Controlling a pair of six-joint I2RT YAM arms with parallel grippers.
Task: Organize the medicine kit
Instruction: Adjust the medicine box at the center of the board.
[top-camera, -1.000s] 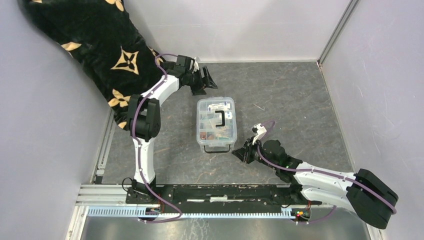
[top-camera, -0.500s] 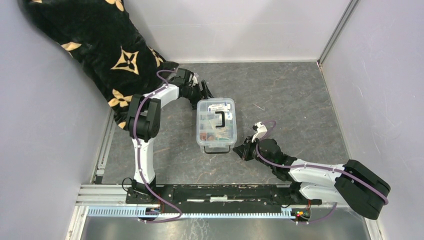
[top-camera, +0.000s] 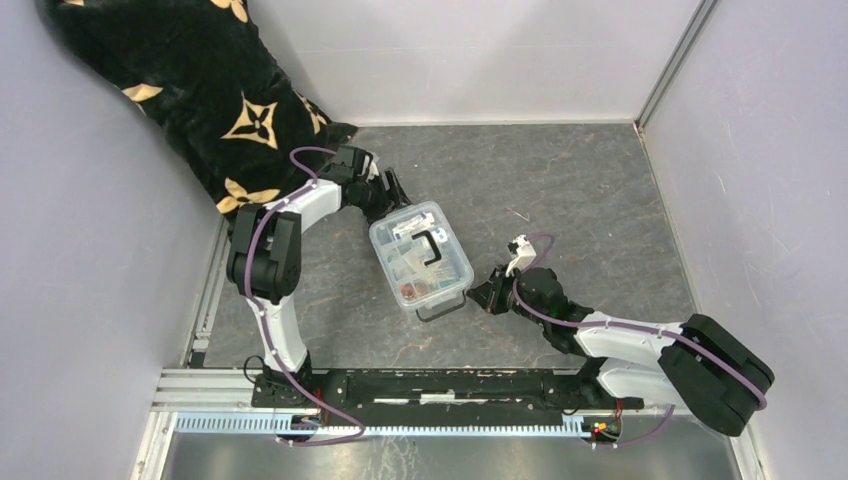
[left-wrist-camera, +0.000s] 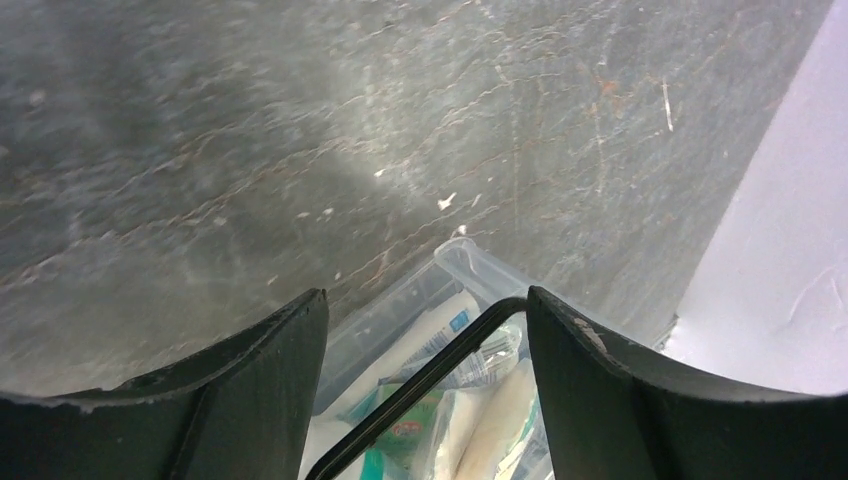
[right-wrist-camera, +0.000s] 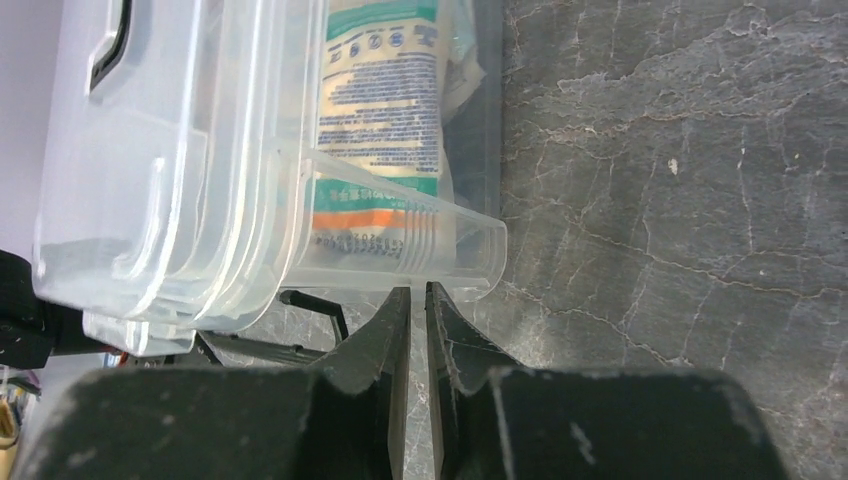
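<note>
The medicine kit (top-camera: 420, 262) sits near the middle of the counter (top-camera: 600, 190), turned a bit crooked, with its lid on. It is a clear plastic box full of little packets, so it is likely light and hard. It also looks smooth and slippery, and it would probably slide if pushed at one corner. The thin walls may bend if squeezed hard.

The left pincer (top-camera: 392, 192) is wide open at the far corner of the box. That corner shows between its fingers, and it holds nothing. The right pincer (top-camera: 487, 297) is almost closed, with only a thin slit and nothing in it. Its tips are right at the lip (right-wrist-camera: 440, 235) of the near corner. They may be touching it, but that is hard to tell.

Good places to grab are the black handle (top-camera: 432, 248) on the lid for lifting, or the short ends, where the black clip (top-camera: 440, 311) hangs.
</note>
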